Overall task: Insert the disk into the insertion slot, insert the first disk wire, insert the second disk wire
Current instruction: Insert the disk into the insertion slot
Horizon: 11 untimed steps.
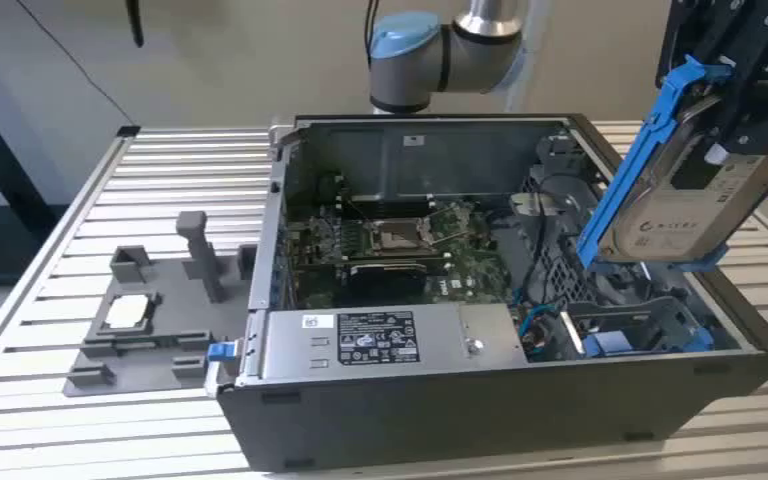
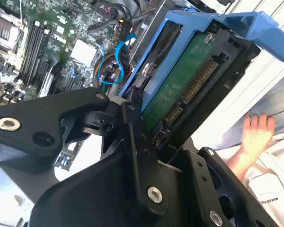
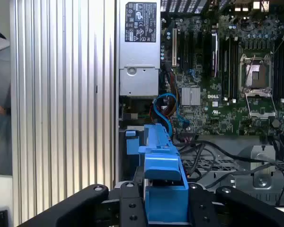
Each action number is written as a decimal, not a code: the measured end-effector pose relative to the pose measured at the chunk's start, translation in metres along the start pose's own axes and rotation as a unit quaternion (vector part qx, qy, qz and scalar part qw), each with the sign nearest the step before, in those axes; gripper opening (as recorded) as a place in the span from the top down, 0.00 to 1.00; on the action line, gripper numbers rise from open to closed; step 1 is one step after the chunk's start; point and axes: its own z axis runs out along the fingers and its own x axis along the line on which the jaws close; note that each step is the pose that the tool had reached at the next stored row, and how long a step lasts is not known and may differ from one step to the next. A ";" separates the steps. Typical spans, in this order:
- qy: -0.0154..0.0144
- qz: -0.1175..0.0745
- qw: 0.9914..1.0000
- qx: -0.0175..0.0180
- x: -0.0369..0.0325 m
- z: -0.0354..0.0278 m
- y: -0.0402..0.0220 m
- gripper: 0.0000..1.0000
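Between the fingers of the gripper sits the disk, gripped firmly at its upper end, blue carrier included. It hangs nearly upright. Directly below the gripper is the open computer case. The insertion slot lies under the disk's lower edge, and the disk is not yet in it. In the second wrist view the gripper pinches the disk with its green circuit-board face and connector row exposed. A person's hand shows beyond it. In the first wrist view, beyond the gripper and disk, are blue cables, the power supply box and the processor socket.
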 end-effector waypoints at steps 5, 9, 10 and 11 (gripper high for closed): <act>0.000 0.000 1.000 0.000 0.0000 0.0000 0.0000 0.67; 0.000 0.000 1.000 0.000 0.0000 0.0000 0.0000 0.67; 0.000 0.000 1.000 0.000 0.0000 0.0002 0.0000 0.67; 0.000 0.000 1.000 0.000 0.0000 0.0007 0.0000 0.67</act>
